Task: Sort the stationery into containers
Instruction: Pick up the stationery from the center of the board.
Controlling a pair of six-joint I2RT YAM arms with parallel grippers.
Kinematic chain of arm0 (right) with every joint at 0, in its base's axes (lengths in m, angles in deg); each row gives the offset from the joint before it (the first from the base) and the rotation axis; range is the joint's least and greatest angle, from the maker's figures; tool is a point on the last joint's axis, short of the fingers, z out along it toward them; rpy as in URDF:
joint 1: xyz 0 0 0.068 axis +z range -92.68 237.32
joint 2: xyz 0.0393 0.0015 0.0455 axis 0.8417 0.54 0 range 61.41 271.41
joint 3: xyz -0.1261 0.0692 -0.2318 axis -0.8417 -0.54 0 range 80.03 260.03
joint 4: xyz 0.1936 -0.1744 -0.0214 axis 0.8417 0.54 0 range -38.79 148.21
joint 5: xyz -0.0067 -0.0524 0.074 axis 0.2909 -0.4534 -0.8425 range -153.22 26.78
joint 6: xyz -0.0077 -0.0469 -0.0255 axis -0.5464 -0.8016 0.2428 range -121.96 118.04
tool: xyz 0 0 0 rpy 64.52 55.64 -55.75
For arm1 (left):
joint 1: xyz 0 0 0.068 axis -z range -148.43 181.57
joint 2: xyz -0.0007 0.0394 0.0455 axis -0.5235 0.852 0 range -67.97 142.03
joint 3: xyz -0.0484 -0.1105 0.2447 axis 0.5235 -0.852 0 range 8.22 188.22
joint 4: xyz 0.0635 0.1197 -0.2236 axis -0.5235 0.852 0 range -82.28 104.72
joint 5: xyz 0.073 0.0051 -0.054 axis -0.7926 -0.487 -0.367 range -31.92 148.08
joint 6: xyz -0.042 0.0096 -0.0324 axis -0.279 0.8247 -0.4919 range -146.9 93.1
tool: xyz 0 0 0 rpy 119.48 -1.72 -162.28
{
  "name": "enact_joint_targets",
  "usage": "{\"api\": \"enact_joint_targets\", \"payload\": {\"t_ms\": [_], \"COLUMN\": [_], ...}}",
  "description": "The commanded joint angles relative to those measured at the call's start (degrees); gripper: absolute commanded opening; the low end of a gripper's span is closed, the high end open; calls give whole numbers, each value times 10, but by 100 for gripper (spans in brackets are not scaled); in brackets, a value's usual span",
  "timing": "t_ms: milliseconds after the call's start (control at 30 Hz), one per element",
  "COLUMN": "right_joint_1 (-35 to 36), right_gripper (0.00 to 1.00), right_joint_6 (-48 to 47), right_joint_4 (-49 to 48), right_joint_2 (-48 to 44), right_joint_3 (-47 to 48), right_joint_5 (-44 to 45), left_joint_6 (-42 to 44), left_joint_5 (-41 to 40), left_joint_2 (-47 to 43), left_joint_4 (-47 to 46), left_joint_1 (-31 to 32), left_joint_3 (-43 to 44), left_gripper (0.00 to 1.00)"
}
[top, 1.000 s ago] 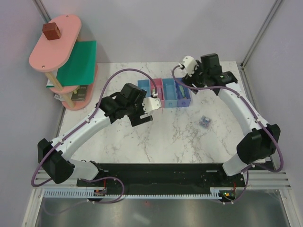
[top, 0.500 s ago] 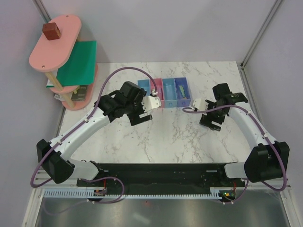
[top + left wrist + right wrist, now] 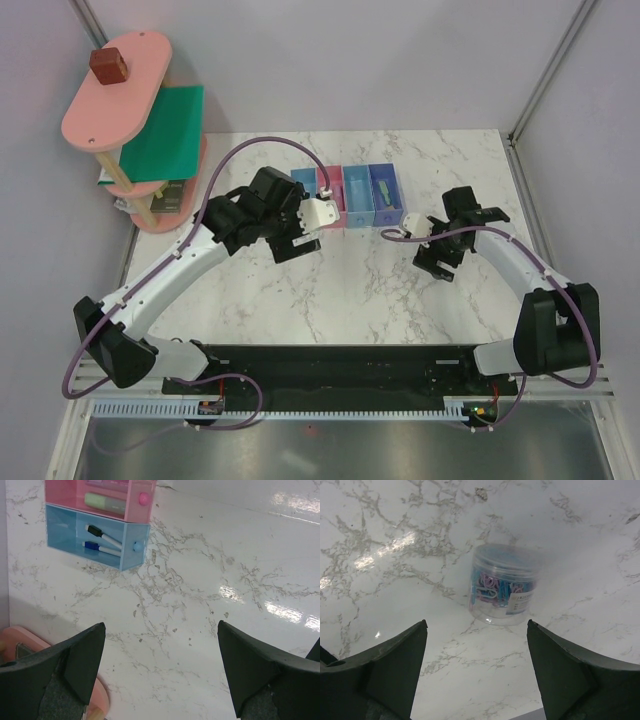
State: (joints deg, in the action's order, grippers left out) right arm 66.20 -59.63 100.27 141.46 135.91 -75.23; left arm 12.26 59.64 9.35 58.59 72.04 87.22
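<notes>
Right gripper point(image 3: 476, 630): fingers spread wide, holding nothing.
Clip tub point(image 3: 501, 584): a clear tub of coloured clips on the marble table point(image 3: 240, 540), seen in the gap between the right fingers and touching neither.
Left gripper point(image 3: 161, 627): fingers apart and empty, above bare marble short of the bins.
Blue bin point(image 3: 135, 555): two markers point(image 3: 102, 536) lie side by side inside.
Pink bin point(image 3: 137, 512): joined to the blue one, with the mint-green piece point(image 3: 104, 503) inside.
</notes>
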Motion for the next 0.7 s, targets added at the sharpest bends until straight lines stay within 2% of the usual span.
{"api": "enact_joint_targets", "payload": {"t_ms": [0,467,567,667], "right_joint_1": [0,-16,-20,-23], "right_gripper": [88,87,82,74], "right_joint_6": [19,48,48,48], "right_joint_4": [-64,-135,-136,-137], "right_joint_2": [12,89,89,85], "right_joint_3": [-2,-10,-13,-20], "right_joint_5": [-20,-16,-16,-15], "left_joint_6": [18,20,22,23], "left_joint_5": [-8,-14,-15,-15], "left_joint_2": [-13,-18,-22,-22], "left_joint_4": [19,32,32,32], "left_joint_1": [0,0,0,0], "left_joint_3": [26,39,39,40], "left_gripper": [100,100,100,100]}}
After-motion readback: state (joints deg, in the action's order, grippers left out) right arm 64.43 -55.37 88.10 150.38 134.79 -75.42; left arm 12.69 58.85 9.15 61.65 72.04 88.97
